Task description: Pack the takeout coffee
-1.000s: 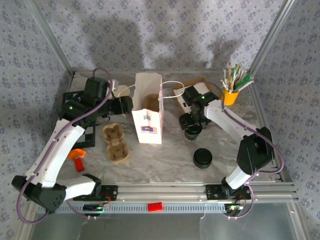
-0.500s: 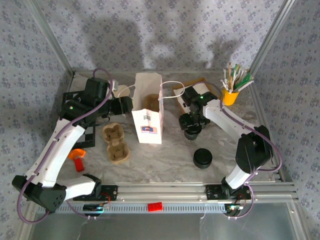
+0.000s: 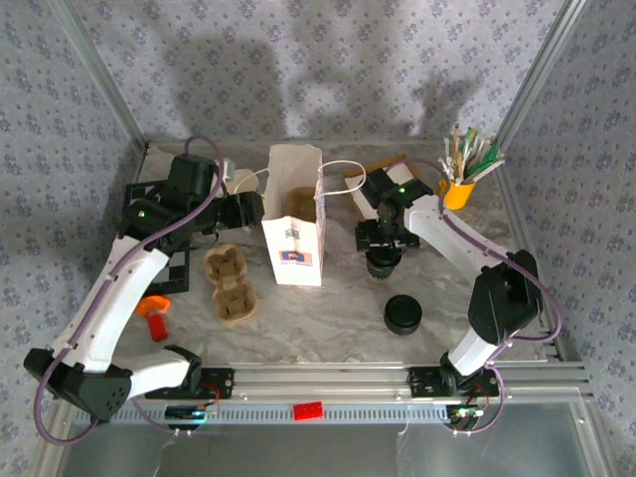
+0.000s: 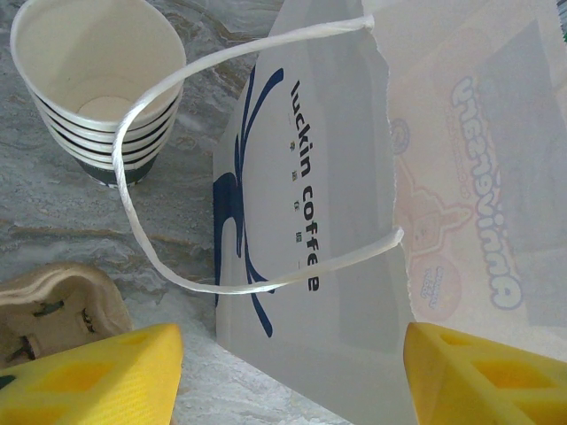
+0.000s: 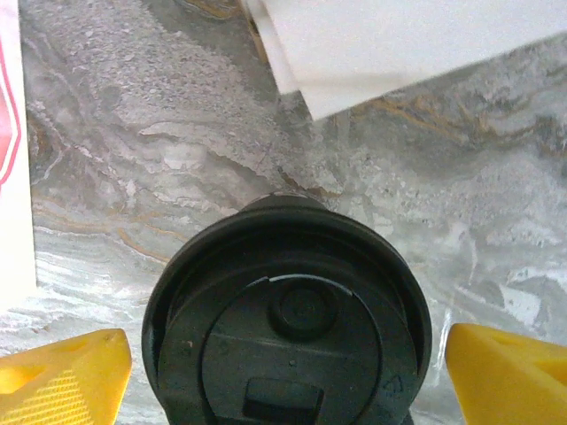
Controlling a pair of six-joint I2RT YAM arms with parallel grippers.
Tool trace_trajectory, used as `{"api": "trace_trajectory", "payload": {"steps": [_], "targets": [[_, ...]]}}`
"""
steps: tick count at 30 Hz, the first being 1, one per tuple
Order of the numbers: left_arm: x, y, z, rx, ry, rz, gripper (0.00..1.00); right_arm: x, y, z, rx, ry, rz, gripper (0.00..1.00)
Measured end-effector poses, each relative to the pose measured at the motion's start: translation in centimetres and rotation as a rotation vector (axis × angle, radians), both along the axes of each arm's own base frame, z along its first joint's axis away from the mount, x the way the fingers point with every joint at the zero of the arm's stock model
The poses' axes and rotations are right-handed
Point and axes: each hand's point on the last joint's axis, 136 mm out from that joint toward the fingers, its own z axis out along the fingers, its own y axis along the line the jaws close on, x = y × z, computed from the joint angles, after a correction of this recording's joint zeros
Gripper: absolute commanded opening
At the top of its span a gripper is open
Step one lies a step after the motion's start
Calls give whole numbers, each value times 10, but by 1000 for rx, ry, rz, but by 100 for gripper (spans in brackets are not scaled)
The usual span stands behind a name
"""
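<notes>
The takeout coffee (image 5: 292, 328) stands directly beneath the right pincer (image 5: 285, 372), whose jaws are spread wide either side of its black lid and grip nothing, seemingly poised to grab. To that pincer's left stands the open paper bag (image 3: 294, 238). Just beyond the bag is the left pincer (image 3: 244, 210), partly open and empty. The bag's string handle (image 4: 151, 115) could snag on entry.

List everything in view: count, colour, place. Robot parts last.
paper bag: one, white with blue print, standing mid-table
pulp cup tray: one, brown, left of the bag
paper cups: one nested stack, cream, by the bag's handle
cup lid: one, black, right of the bag
lid stack: one, black, right of centre, nearer
stirrer holder: one, yellow, far right
orange piece: one, near left
red block: one, front rail
left gripper: one, yellow fingers, open, at the bag
right gripper: one, yellow fingers, open, astride the cup lid
</notes>
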Motion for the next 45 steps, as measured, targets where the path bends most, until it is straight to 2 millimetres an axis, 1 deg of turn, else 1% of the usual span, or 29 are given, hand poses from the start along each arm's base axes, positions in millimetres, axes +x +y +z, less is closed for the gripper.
{"api": "trace_trajectory", "payload": {"steps": [3,9,13,16,22,27,33,35,39,42,45], "targets": [[0,1,0,0,0,3,67,-3,-3,-1,-3,9,-59,95],[1,2,0,2,-1,9,67,-3,-5,-1,9,11,-142,84],[1,2,0,2,-1,9,67,-4,-4,-1,17,12,-173,84],[1,2,0,2,-1,9,67,-4,-4,-4,14,19,-179,85],[1,3,0,2,-1,11,67,-4,-3,-9,11,32,-196,79],[1,4,1,0,-4,14,67,-4,-2,-9,11,33,-198,78],[1,4,1,-1,-4,15,67,-4,-1,-9,8,31,-192,66],[1,5,1,-2,0,18,67,-4,-1,-8,9,28,-192,64],[-3,6,-1,8,16,18,69,-5,0,-7,17,31,-179,64],[-5,9,4,16,18,23,71,-7,1,-5,25,36,-151,64],[-6,10,18,9,-2,26,73,-10,2,-1,30,48,-123,64]]}}
